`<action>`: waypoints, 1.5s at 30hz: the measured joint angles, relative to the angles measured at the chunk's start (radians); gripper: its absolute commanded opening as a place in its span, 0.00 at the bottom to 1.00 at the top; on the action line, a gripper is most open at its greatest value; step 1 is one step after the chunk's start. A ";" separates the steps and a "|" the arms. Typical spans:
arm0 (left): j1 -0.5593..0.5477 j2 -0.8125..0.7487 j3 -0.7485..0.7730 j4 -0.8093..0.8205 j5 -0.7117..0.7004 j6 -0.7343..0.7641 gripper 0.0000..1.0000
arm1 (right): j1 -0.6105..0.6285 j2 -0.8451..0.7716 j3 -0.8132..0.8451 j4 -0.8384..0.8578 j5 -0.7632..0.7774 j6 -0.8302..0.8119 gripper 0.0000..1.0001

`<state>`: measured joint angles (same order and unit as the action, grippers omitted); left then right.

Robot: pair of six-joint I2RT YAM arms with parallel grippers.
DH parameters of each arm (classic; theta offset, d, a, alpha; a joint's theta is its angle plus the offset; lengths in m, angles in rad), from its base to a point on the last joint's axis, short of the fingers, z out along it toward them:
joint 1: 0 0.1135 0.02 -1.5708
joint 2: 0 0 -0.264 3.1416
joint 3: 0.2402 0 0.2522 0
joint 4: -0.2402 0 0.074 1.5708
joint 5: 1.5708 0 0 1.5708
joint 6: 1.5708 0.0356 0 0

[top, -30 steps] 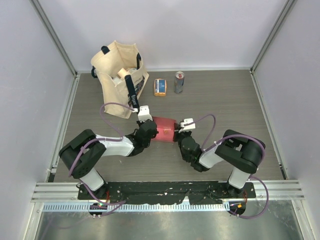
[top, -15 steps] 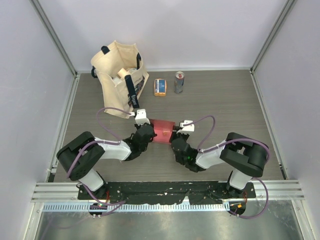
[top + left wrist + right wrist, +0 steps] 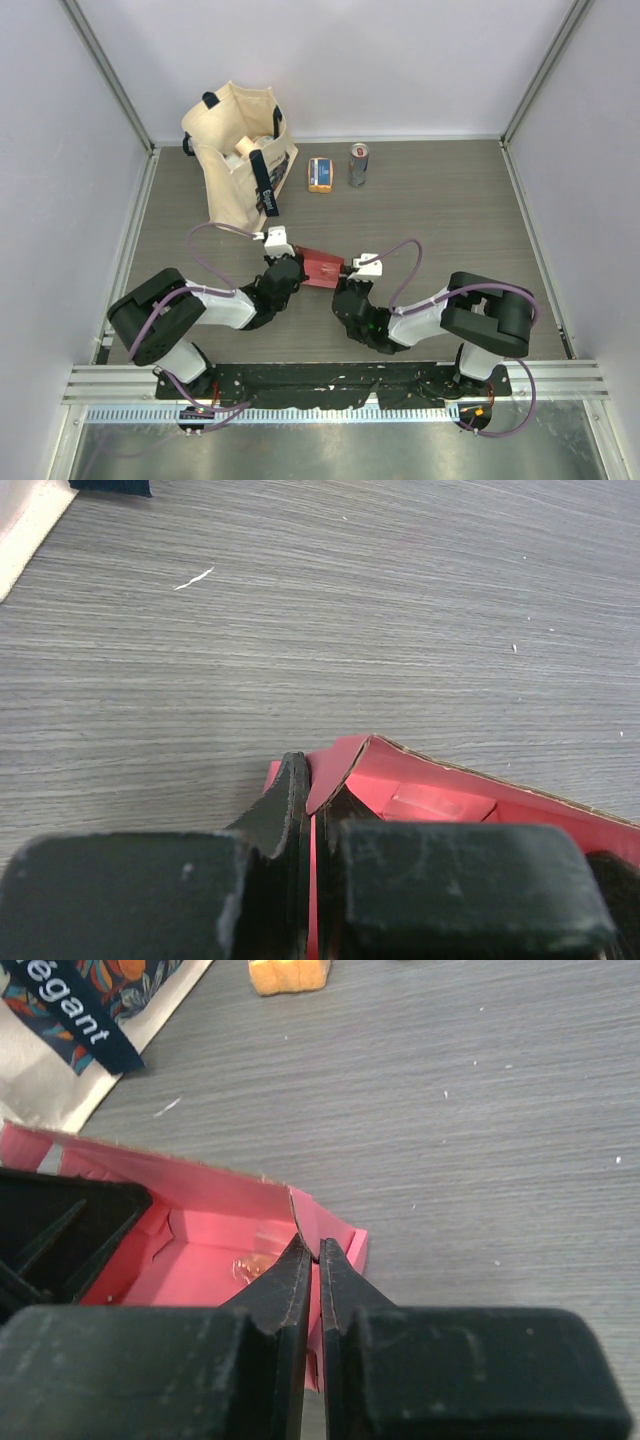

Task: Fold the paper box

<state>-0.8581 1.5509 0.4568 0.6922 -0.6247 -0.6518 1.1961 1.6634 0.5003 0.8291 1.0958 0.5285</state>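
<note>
Top view: the paper box [image 3: 322, 266] is seen on the bench [image 3: 450, 210], front centre, between the two arms. The left pincer [image 3: 296, 267] is set at its left end and the right pincer [image 3: 345, 282] at its right end. A tote bag [image 3: 235, 150], an orange packet [image 3: 320, 174] and a can [image 3: 358, 164] are placed well behind.

Left wrist: the left pincer [image 3: 314, 785] is pressed almost together, with a red wall of the paper box [image 3: 440, 802] pinched between. The open inside is shown.

Right wrist: the right pincer [image 3: 311, 1253] is pressed almost together on the corner wall of the paper box [image 3: 215, 1232]. The bench [image 3: 480, 1110] is seen beyond.
</note>
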 measured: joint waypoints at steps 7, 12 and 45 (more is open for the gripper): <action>-0.018 -0.007 -0.037 0.070 -0.008 -0.004 0.00 | 0.069 0.003 -0.052 -0.085 0.029 0.019 0.45; -0.030 -0.012 -0.048 0.090 -0.016 -0.003 0.00 | 0.125 -0.097 -0.076 -0.280 0.040 0.060 0.60; -0.085 0.021 -0.019 0.085 -0.080 0.080 0.00 | -0.524 -0.484 0.011 -0.591 -1.036 -0.230 0.61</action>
<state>-0.9428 1.5715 0.4377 0.7776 -0.7044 -0.5713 0.6724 1.1797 0.5117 0.2386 0.0593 0.2985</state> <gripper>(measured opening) 0.020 0.616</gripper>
